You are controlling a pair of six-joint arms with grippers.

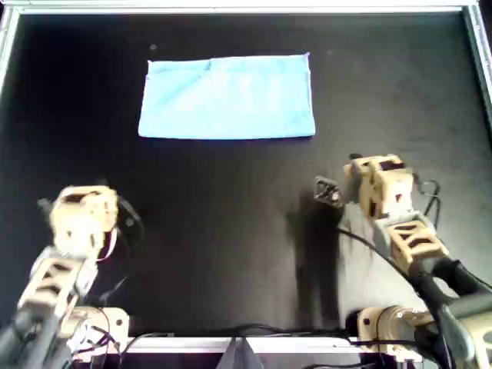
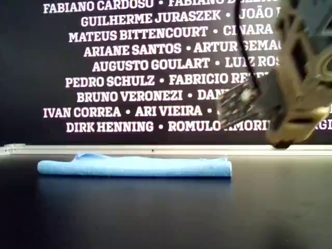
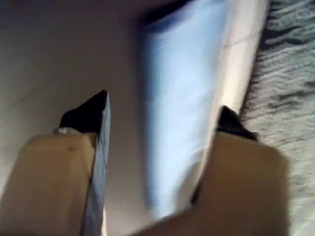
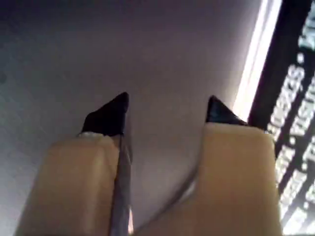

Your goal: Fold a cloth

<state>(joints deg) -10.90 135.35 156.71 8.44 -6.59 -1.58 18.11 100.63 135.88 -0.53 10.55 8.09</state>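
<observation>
- The cloth point(image 1: 227, 98) is seen folded into a flat rectangle on the black table point(image 1: 231, 246), near the far edge in the overhead view.
- My first gripper point(image 3: 162, 115) is held released, jaws apart and empty, with the cloth point(image 3: 182, 113) blurred ahead of it.
- My second gripper point(image 4: 167, 110) is likewise spread and empty over bare table.
- Which arm is which cannot be told from the overhead view.
</observation>
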